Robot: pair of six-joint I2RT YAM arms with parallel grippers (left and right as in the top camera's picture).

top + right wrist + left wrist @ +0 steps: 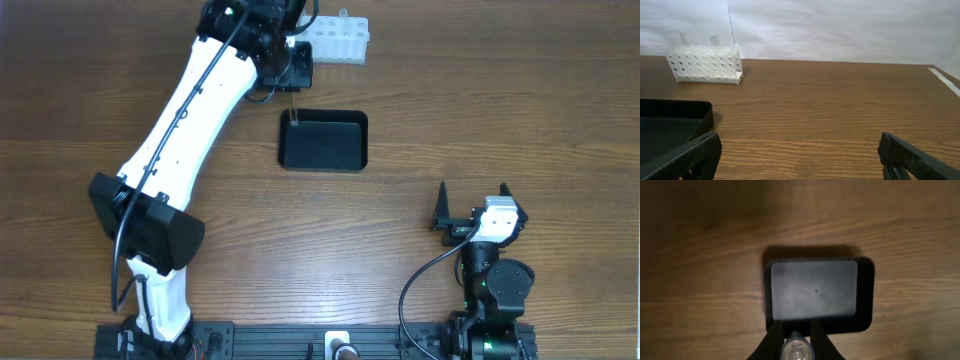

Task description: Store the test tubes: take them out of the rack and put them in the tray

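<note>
My left gripper [796, 331] is clamped on a test tube [796, 350], holding it upright just over the black tray [815, 290] at its edge, ready to go in, while my right gripper [470, 208] sits wide open, well apart from the rack [335, 40].

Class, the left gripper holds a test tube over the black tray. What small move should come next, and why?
Probably lower the left gripper into the tray: the test tube is clamped between its fingers, raised above the tray near its edge; a drop from there might bounce out.
</note>
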